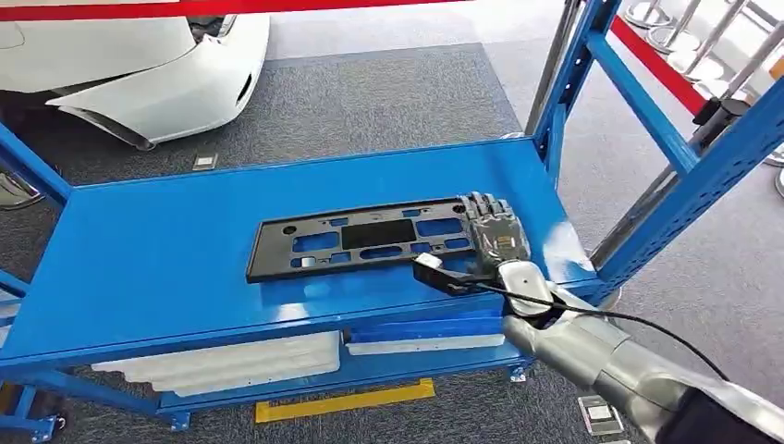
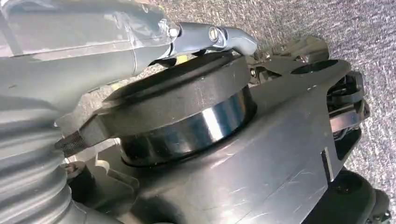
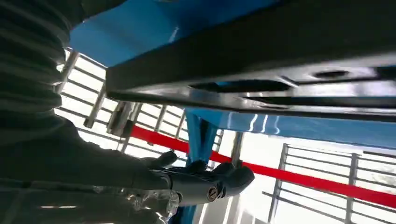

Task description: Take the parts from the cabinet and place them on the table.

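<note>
Head view: blue shelf [image 1: 166, 250] of a metal rack w/ blue uprights; black flat part [image 1: 356, 238], long rectangular frame w/ cutouts, lies flat on the shelf, right of centre. Right hand [image 1: 495, 239] comes in from lower right on a silver arm, is palm-down over the part's right end, fingers held straight & close together just over it, not touching. The hand isn't gripping the part or resting on it. Black cable [image 1: 638, 324] runs along the arm to the wrist. White pieces [image 1: 222, 363] sit on the lower shelf beneath. Yellow floor strip [image 1: 347, 401] under the rack, grey carpet [image 1: 370, 102] all round. White car body [image 1: 139, 69] at upper left behind the rack, red barrier tape [image 1: 661, 74] at upper right.

Left wrist view: left hand [image 2: 212, 39] seen close, grey thumb sticking out straight, nothing visibly in it; other fingers not clear, so can't tell if spread or curled. Grey carpet [image 2: 355, 28] behind.

Right wrist view: v. close, turned. Black part [image 3: 261, 79] seen edge-on, its slots visible, against the blue shelf [image 3: 154, 23]. Dark fingers [image 3: 224, 179] and thumb of the right hand stretch out just beside the part's edge; not touching it. Red tape [image 3: 299, 175] & grey railings [image 3: 327, 163] in the bright background
</note>
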Available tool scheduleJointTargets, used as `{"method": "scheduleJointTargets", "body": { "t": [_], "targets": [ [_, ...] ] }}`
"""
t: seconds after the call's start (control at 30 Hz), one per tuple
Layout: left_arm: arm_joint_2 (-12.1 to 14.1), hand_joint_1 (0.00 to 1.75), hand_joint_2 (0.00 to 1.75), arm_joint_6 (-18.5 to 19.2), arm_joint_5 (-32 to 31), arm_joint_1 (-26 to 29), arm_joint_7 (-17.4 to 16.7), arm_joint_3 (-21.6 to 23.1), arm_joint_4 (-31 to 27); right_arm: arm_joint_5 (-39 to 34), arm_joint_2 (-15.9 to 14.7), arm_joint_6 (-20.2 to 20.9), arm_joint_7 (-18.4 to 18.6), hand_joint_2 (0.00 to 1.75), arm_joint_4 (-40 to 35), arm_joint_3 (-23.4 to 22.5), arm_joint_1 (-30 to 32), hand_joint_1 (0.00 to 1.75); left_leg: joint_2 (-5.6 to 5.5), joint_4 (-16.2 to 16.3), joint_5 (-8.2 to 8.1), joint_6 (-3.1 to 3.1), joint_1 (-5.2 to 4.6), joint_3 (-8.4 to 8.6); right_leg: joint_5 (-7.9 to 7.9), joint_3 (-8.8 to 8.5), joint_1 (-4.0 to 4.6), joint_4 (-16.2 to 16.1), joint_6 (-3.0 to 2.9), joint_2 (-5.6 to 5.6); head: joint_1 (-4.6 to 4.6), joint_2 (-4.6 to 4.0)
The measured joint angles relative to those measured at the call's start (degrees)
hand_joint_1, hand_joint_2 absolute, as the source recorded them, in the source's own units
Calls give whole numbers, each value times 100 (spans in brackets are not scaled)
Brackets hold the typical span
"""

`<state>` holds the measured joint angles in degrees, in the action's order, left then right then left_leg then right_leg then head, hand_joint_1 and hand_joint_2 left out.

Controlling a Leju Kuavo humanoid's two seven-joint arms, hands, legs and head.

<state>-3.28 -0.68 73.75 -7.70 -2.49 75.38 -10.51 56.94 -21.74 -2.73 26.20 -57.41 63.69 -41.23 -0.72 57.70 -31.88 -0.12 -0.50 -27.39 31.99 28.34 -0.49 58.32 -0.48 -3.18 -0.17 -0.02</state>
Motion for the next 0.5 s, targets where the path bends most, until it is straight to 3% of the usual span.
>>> {"method": "scheduleJointTargets", "body": {
  "t": [0.3, 0.5],
  "targets": [
    [48, 0, 175, 131, 6, -17, -61, 22, 0, 24, -525, 276, 271, 175, -877, -197, 384, 0, 2, 1, -2, 2, 1, -2, -1, -1, 1, 0, 2, -1, 2, 0],
    [39, 0, 175, 116, 246, -24, -70, 20, 0, 118, -370, 29, -299, 175, -883, -195, 253, 0, 2, 0, -1, 2, 2, -5, -3, -4, 5, 3, 3, 0, 2, 0]
  ]
}}
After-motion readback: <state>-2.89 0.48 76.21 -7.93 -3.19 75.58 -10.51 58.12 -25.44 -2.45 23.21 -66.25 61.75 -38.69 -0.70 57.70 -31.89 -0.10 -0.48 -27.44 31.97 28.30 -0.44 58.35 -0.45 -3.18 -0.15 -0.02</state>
